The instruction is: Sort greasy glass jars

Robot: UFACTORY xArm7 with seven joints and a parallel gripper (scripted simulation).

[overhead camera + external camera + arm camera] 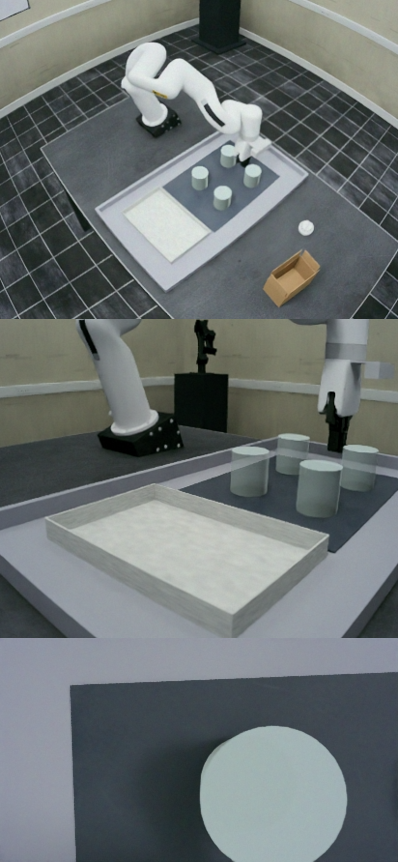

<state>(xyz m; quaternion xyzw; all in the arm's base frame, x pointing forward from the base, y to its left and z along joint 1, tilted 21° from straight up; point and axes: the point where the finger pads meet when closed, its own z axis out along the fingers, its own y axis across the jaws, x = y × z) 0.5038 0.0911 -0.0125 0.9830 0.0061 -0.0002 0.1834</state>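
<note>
Pale green, look-alike jars stand upright on the dark drying mat [200, 208] [277, 505] [125, 713]: a back jar [228, 156] [293, 454], a jar [200, 178] [249, 473] near the tray on the robot's side, a front jar [222, 198] [319, 489] and a right jar [252, 176] [359, 469]. The white tray [166, 224] [188, 536] is empty. My gripper [244, 162] [336, 449] is shut on nothing, pointing down between the back and right jars, its tips around jar-top height. One round jar top [274, 798] shows in the wrist view. Grease cannot be seen.
Mat and tray lie inside a large lilac base [155, 273] [53, 570] with a raised rim. An open cardboard box [292, 280] and a small white round object [306, 227] are on the table. A black pedestal [218, 24] [201, 401] stands behind the table.
</note>
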